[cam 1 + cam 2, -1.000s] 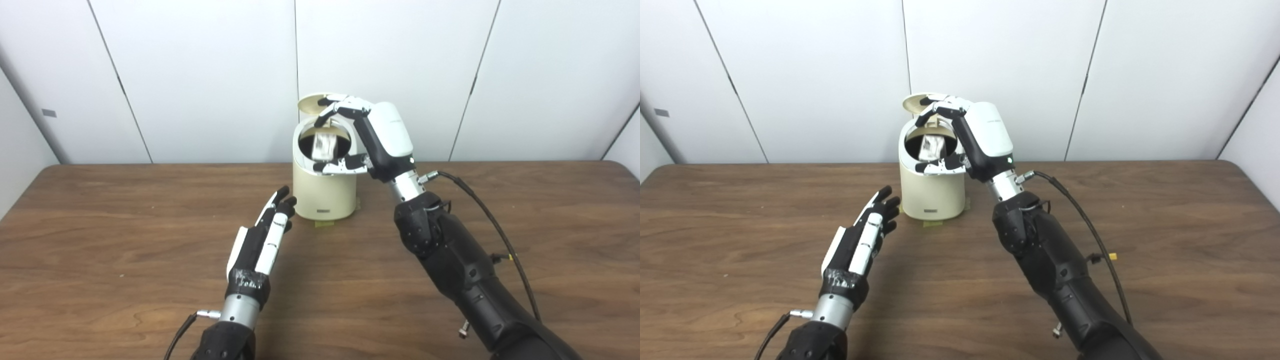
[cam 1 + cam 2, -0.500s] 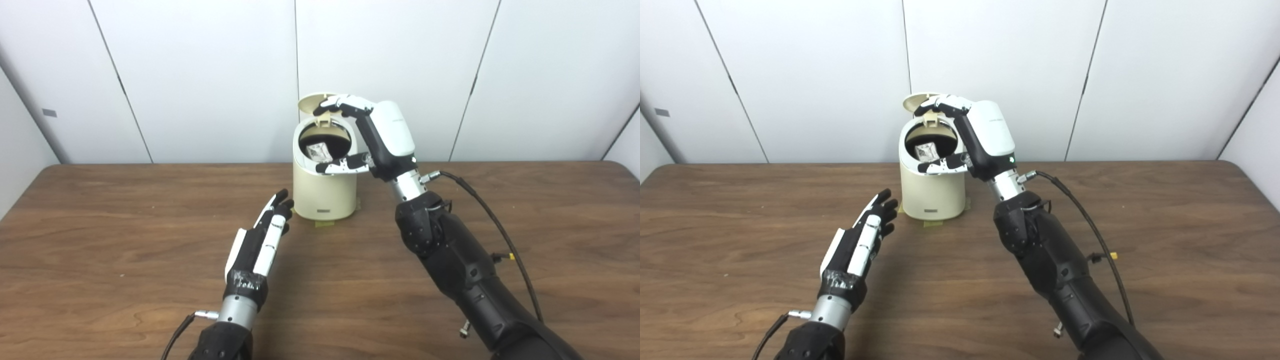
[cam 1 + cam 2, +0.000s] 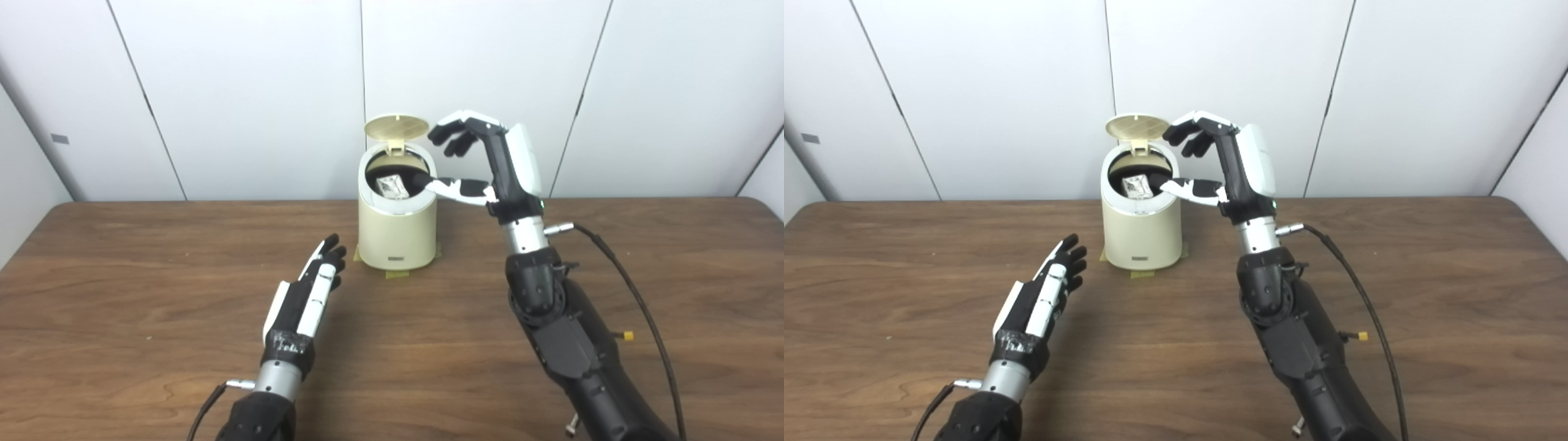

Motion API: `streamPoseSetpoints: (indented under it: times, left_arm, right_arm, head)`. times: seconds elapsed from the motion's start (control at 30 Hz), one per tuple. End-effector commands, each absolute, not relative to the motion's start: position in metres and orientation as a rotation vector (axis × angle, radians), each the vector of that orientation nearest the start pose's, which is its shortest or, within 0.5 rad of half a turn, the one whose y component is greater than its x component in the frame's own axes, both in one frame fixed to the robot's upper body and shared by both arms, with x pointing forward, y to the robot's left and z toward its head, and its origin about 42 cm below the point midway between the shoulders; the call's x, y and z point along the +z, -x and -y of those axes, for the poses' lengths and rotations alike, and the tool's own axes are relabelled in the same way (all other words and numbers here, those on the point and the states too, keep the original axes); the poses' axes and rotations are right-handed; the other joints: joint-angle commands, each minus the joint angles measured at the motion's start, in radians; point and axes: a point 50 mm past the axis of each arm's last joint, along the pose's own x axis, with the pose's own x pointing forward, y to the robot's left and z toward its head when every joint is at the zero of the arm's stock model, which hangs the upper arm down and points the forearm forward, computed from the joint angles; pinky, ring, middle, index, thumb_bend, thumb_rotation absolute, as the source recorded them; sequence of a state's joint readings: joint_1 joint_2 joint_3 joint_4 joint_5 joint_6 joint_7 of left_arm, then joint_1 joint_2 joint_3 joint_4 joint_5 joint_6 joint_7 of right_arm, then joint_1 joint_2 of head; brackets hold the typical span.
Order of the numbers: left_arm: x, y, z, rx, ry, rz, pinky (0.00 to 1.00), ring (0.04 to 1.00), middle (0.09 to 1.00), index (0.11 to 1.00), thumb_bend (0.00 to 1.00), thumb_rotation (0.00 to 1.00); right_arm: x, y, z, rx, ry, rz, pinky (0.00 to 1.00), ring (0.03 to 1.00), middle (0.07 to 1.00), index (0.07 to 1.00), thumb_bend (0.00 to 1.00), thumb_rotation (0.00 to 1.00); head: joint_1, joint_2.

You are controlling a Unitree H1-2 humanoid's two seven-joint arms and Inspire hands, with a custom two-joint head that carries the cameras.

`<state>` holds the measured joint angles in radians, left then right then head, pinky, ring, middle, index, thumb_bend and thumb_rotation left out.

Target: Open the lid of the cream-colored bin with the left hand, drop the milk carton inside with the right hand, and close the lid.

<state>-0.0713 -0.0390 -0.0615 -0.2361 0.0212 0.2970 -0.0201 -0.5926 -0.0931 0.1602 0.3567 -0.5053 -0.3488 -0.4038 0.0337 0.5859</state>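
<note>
Carton (image 3: 391,185) lies inside the bin (image 3: 397,236) now, tilted against the dark interior just below the rim. A second ago it hung between the fingers of the right hand (image 3: 490,162) above the mouth; half a second ago it had already dropped while that hand was still over the opening. Since then the right hand has drawn off toward 3 o'clock of the bin and stands beside it, empty, fingers spread and curled, with only the thumb tip reaching back over the rim.

Lid (image 3: 396,128) stands upright on its hinge at the bin's 12 o'clock edge, and with the hand gone from in front of it its whole inner face shows. Nothing touches it.

Left hand (image 3: 304,301) is empty too, fingers straight and together, lying low over the table (image 3: 122,294) at about 7 o'clock of the bin. It has slid a little back from the bin over the last second and is apart from it.

By my reading the drop is done and only the closing is left. Either hand would have to reach the lid at 12 o'clock and tip it forward; the right is much nearer.
</note>
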Motion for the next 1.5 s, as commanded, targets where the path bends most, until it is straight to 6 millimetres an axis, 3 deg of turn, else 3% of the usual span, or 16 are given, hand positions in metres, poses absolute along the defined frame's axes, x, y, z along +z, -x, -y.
streamPoseSetpoints:
  times: [0.0, 0.1, 0.23, 0.27, 0.37, 0.43, 0.57, 0.63, 0.83, 0.93, 1.3, 1.47]
  left_arm:
    - [0.182, -0.312, -0.174, -0.096, 0.029, 0.103, 0.94, 0.935, 0.932, 0.954, 0.45, 0.85]
    - [0.189, -0.324, -0.185, -0.073, 0.004, 0.128, 0.9, 0.92, 0.925, 0.946, 0.43, 0.87]
    - [0.215, -0.351, -0.198, -0.074, -0.026, 0.166, 0.93, 0.929, 0.932, 0.935, 0.4, 0.91]
    - [0.222, -0.358, -0.201, -0.078, -0.038, 0.181, 0.91, 0.921, 0.922, 0.929, 0.4, 0.91]
    - [0.243, -0.379, -0.208, -0.084, -0.067, 0.212, 0.9, 0.913, 0.912, 0.928, 0.45, 0.89]
    - [0.253, -0.394, -0.21, -0.1, -0.078, 0.236, 0.91, 0.918, 0.916, 0.931, 0.47, 0.89]
    - [0.274, -0.42, -0.212, -0.135, -0.096, 0.259, 0.93, 0.917, 0.911, 0.928, 0.49, 0.86]
    - [0.283, -0.432, -0.213, -0.147, -0.112, 0.266, 0.92, 0.913, 0.904, 0.914, 0.5, 0.85]
    - [0.316, -0.463, -0.209, -0.183, -0.162, 0.277, 0.91, 0.907, 0.9, 0.911, 0.47, 0.89]
    - [0.328, -0.475, -0.205, -0.209, -0.189, 0.28, 0.92, 0.913, 0.908, 0.919, 0.47, 0.9]
    - [0.347, -0.503, -0.203, -0.253, -0.341, 0.281, 0.9, 0.933, 0.934, 0.946, 0.44, 0.99]
    - [0.352, -0.511, -0.204, -0.285, -0.435, 0.285, 0.93, 0.936, 0.912, 0.917, 0.47, 1.0]
  right_arm:
    - [0.259, -0.44, 0.159, -0.076, 0.479, 0.757, 0.36, 0.408, 0.505, 0.501, 0.52, 0.0]
    - [0.252, -0.428, 0.169, -0.064, 0.441, 0.62, 0.37, 0.414, 0.508, 0.513, 0.52, 0.0]
    - [0.241, -0.404, 0.184, -0.035, 0.345, 0.427, 0.45, 0.432, 0.519, 0.513, 0.51, 0.0]
    - [0.238, -0.398, 0.188, -0.026, 0.314, 0.391, 0.46, 0.504, 0.51, 0.502, 0.52, 0.0]
    - [0.229, -0.38, 0.198, 0.03, 0.202, 0.29, 0.53, 0.633, 0.693, 0.499, 0.5, 0.13]
    - [0.224, -0.369, 0.203, 0.066, 0.135, 0.231, 0.61, 0.713, 0.775, 0.729, 0.58, 0.33]
    - [0.213, -0.347, 0.21, 0.089, 0.033, 0.16, 0.7, 0.805, 0.848, 0.829, 0.58, 0.55]
    - [0.206, -0.338, 0.213, 0.097, -0.027, 0.131, 0.8, 0.866, 0.885, 0.869, 0.58, 0.66]
    - [0.187, -0.32, 0.22, 0.085, -0.096, 0.092, 0.85, 0.876, 0.884, 0.878, 0.54, 0.71]
    - [0.178, -0.313, 0.221, 0.08, -0.133, 0.084, 0.84, 0.87, 0.883, 0.88, 0.55, 0.71]
    - [0.159, -0.298, 0.224, 0.055, -0.152, 0.056, 0.86, 0.876, 0.874, 0.867, 0.54, 0.87]
    - [0.154, -0.294, 0.224, 0.032, -0.177, 0.038, 0.78, 0.856, 0.868, 0.861, 0.51, 0.9]
  head:
    - [0.005, 0.001]
    - [0.007, -0.004]
    - [0.004, -0.007]
    - [0.003, -0.008]
    - [0.002, -0.013]
    - [0.005, -0.017]
    - [0.017, -0.026]
    - [0.02, -0.028]
    - [0.029, -0.026]
    - [0.042, -0.029]
    - [0.04, -0.04]
    - [0.04, -0.042]
